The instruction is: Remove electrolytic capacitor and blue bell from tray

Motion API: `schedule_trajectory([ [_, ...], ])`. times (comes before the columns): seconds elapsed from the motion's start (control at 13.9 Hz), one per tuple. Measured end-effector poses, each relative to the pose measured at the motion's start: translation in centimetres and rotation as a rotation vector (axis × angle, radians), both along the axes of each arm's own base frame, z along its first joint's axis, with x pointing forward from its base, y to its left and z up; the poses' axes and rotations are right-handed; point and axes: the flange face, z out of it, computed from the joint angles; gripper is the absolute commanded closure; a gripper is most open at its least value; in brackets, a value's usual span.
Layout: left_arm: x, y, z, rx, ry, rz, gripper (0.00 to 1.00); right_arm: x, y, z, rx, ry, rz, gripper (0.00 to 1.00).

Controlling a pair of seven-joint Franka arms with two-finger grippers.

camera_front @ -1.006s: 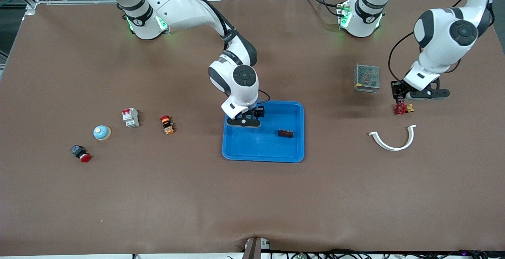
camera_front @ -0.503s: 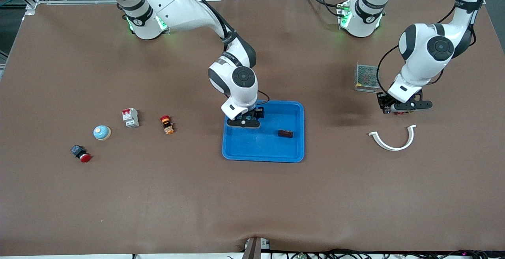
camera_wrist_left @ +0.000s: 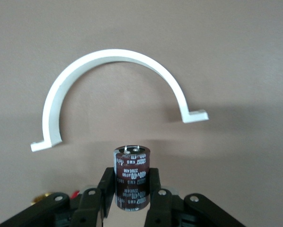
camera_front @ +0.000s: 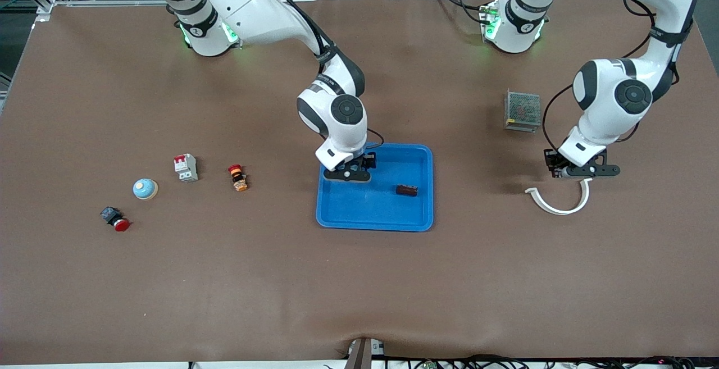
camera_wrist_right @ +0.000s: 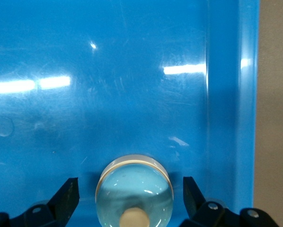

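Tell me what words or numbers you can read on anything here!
"400v" and "220" in pale print on the dark brown cylindrical capacitor held in the left gripper; the rest of its print is too blurred to read.
Nothing readable on the bright blue plastic tray or the pale blue dome-shaped bell.

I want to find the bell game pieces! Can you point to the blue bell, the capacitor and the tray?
blue bell (camera_wrist_right: 134,189): right wrist view, on its shiny dome.
capacitor (camera_wrist_left: 131,172): left wrist view, on its dark printed side.
tray (camera_front: 429,189): front view, on its raised rim.
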Motion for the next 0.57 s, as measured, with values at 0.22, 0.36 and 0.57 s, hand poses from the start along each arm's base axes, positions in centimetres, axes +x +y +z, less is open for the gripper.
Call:
schedule_trajectory([
  [0.22, 1.1, 0.5, -0.7, 0.005, 0.002, -0.002, 1.00, -0.1, -0.1, -0.3, 0.002, -0.001, 0.001, 0.42],
  [0.36, 1.6, 0.5, -1.2, 0.007, 0.006, -0.003, 1.00, 0.0, 0.0, -0.2, 0.003, -0.002, 0.001, 0.43],
  [0.57, 1.9, 0.7, -1.9, 0.008, 0.015, 0.000, 1.00, 0.0, 0.0, -0.1, 0.004, -0.004, 0.001, 0.44],
])
